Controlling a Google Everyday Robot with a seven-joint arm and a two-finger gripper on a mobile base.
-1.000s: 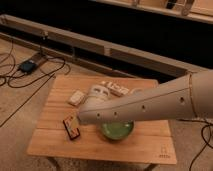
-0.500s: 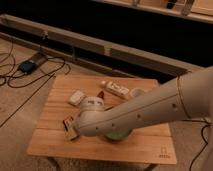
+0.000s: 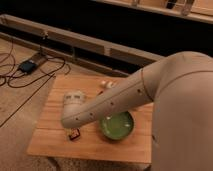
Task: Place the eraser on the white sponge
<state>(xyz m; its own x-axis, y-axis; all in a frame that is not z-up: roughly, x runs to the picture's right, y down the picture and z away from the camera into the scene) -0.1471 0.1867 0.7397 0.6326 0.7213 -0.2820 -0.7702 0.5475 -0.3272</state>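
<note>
One grasp to make first. Tool tucked under the rounded end of the arm (image 3: 67, 120), over the front-left part of the table (image 3: 50, 142), fingers hidden from sight. Judged as spread wide and gripping nothing, with the eraser (image 3: 75, 134) lying flat on the wood just beside and below that end.

Come down straight over the eraser, straddling its narrower sides. Close only once a finger sits on each side, so as not to nudge the block toward the near table edge. Lift clear before travelling.

Carry back toward the white sponge (image 3: 74, 97), taken to be the cream-white pad now hidden beneath the arm. Stay away from the green bowl (image 3: 116, 125) to the right. Set down flat and centred, releasing low: small, soft-looking landing spot, little margin, easy to tip off.
</note>
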